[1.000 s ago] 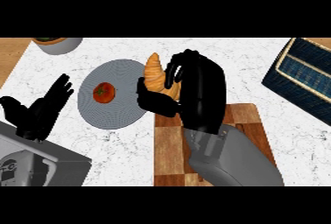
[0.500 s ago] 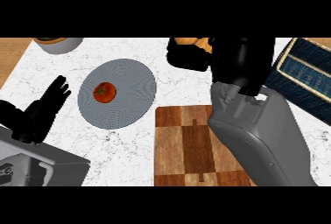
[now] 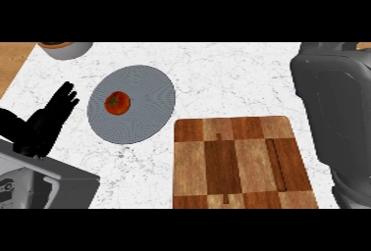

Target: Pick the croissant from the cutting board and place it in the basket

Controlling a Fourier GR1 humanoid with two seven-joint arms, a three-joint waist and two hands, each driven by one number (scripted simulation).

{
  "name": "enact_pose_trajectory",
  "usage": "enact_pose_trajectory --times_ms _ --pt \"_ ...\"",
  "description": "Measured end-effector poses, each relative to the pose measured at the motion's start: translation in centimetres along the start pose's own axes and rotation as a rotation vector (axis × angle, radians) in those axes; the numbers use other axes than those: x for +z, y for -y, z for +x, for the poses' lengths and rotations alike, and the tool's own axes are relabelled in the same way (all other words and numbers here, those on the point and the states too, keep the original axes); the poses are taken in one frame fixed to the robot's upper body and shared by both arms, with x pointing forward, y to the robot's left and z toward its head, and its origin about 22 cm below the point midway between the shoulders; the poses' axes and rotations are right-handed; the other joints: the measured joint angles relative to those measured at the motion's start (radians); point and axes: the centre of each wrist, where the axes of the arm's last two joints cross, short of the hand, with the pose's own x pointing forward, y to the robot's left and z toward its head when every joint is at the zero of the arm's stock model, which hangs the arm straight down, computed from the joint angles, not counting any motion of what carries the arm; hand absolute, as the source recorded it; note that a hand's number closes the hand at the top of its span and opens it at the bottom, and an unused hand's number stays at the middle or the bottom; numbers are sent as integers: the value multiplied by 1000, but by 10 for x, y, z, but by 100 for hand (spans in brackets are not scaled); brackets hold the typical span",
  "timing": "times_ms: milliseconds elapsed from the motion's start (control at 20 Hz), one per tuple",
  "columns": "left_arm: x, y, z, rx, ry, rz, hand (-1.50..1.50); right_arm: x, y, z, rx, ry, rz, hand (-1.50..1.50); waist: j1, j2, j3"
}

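**Right arm swung farther right; croissant carried out of sight**

Since half a second ago the right forearm (image 3: 333,122) has been swung farther toward the view's right edge. The right hand, seen then at the top of the view, has been taken past the upper edge. The basket, seen then at the right, is now covered by the forearm. Nothing else has been shifted.

The board (image 3: 246,162) is left bare, so the pick is judged done. The croissant is seen nowhere in the view. It is taken to be with the right hand, but this cannot be confirmed. Nor can it be told how far that hand is open or what it holds. The left hand (image 3: 47,122) is held open with straight fingers and nothing in it, at rest near the left edge. Just beside it is the plate (image 3: 148,122), on which a tomato (image 3: 117,102) lies. A bowl (image 3: 66,48) is cut by the top edge.

The step in hand is judged to be the carry to the basket. For the next move, the right hand must be brought over the basket's opening and lowered until the croissant is within the walls. Only then should it be opened. With the basket hidden, alignment cannot be checked here. A release too near the rim could leave the croissant on the counter (image 3: 239,78).
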Motion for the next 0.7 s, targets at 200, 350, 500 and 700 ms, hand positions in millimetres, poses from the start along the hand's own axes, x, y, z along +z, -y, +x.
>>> enact_pose_trajectory --times_ms 200,350,500,700 --pt "4 -3 -3 0 -1 0 0 -30 10 -14 89 -55 -62 150 2 0 0" --pt "1 2 0 5 2 -1 0 -48 12 -31 123 -103 -87 150 2 0 1" --pt "4 4 -3 7 -5 -3 0 -65 23 -52 143 -136 -103 150 0 0 1" --pt "5 8 -2 2 1 2 0 -79 32 -86 162 -155 -98 150 -2 -1 1"
